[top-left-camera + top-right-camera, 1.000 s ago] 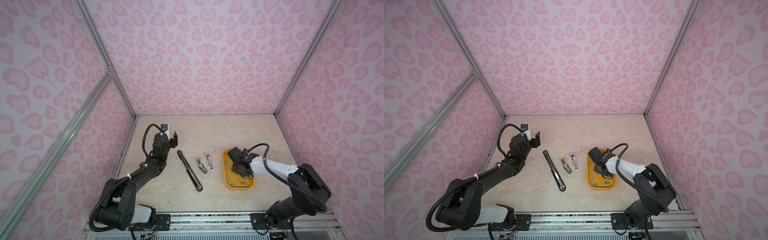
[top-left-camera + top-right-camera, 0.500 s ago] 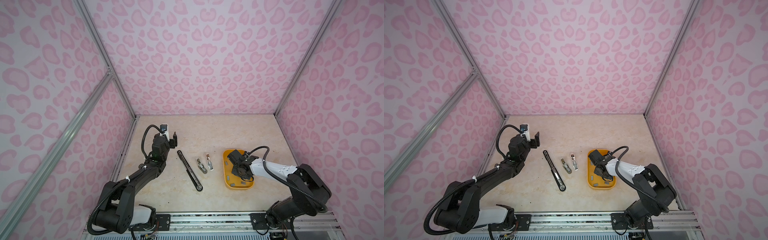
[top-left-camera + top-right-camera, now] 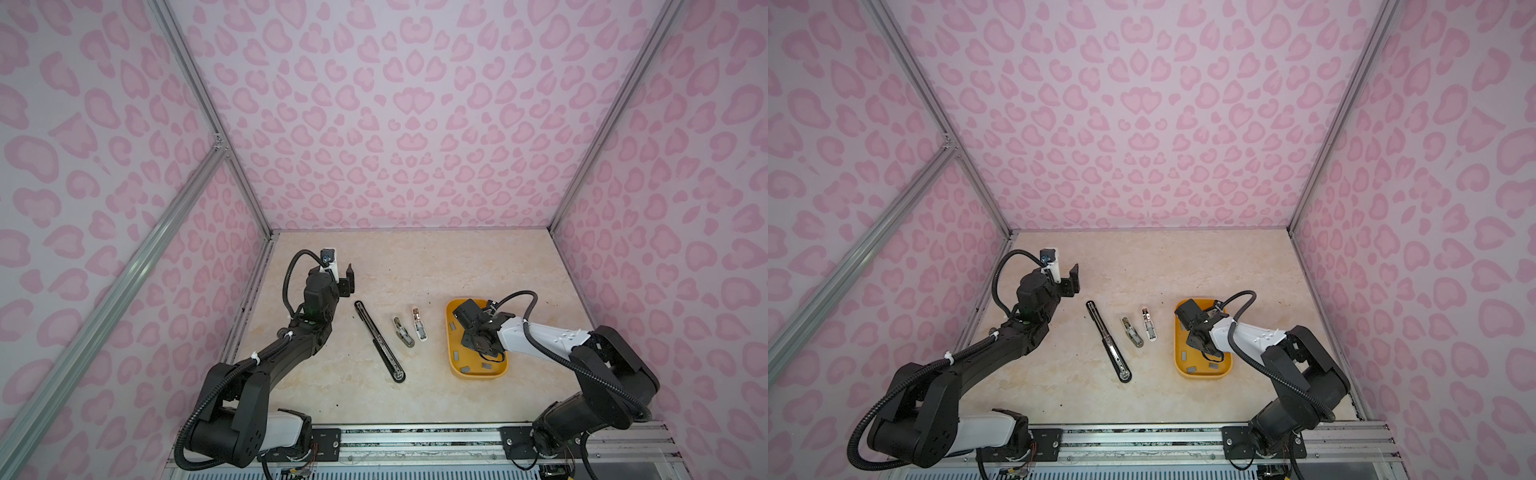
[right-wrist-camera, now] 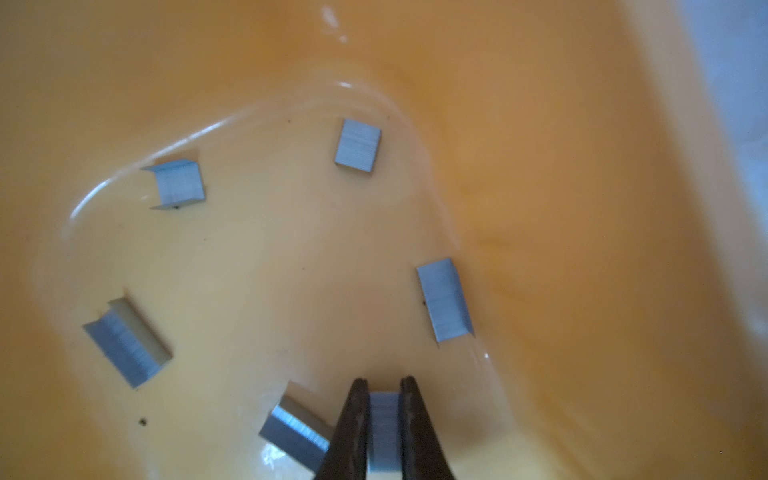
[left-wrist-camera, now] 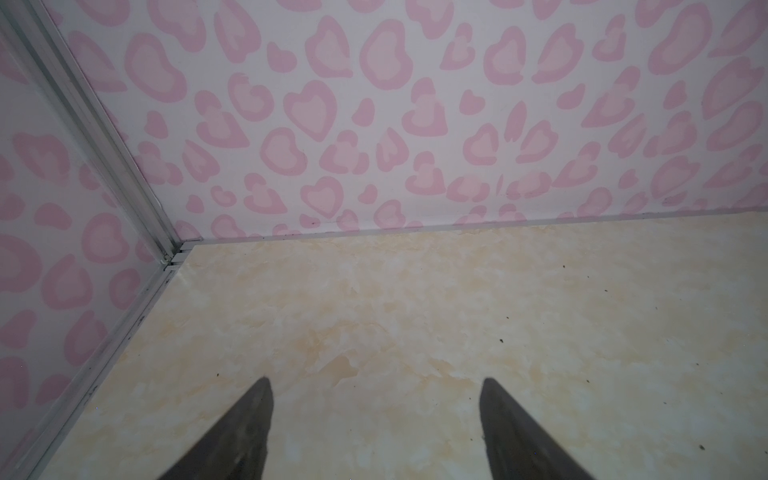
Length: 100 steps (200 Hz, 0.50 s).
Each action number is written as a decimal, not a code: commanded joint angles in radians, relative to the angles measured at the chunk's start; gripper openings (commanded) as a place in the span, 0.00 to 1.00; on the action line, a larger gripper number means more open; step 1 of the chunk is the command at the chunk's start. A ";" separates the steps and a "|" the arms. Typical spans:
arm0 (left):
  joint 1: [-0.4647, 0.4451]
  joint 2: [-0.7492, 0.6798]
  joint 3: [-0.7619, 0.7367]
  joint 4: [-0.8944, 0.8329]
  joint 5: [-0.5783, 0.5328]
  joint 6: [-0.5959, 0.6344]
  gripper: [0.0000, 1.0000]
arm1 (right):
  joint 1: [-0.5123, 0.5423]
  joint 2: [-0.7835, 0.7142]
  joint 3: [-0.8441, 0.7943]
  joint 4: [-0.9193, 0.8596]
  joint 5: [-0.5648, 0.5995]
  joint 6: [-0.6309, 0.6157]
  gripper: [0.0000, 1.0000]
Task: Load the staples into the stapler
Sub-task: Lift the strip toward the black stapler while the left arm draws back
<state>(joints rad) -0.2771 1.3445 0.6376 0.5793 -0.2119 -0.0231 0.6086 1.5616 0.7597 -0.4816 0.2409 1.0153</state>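
Several short grey staples lie loose in the yellow tray; a few show in both top views. My right gripper reaches down into the tray and is shut on one strip of staples, pinched between its dark fingertips. Another strip lies just beside them. Two small staplers lie side by side on the table left of the tray. My left gripper hangs open and empty over bare table near the back left.
A long black bar-shaped tool lies slanted on the table between my left arm and the small staplers. Pink patterned walls with aluminium posts close in the table on three sides.
My right gripper's jaws have closed on a staple strip in the tray, after lowering slightly. The left arm has not moved.
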 commanded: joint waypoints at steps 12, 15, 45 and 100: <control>0.002 0.000 0.006 0.035 0.021 -0.019 0.80 | 0.000 -0.008 -0.010 -0.064 -0.040 -0.026 0.12; 0.004 0.001 0.007 0.035 0.025 -0.025 0.80 | -0.001 -0.012 -0.010 -0.064 -0.036 -0.031 0.12; 0.012 0.010 0.018 0.022 0.044 -0.070 0.81 | -0.013 -0.060 0.002 -0.055 -0.001 -0.098 0.11; 0.016 -0.113 0.054 -0.140 0.039 -0.170 0.82 | -0.035 -0.110 0.034 -0.007 -0.003 -0.255 0.06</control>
<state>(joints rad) -0.2623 1.3018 0.6777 0.5159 -0.1562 -0.1123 0.5735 1.4776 0.7940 -0.5129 0.2363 0.8585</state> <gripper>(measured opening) 0.822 0.112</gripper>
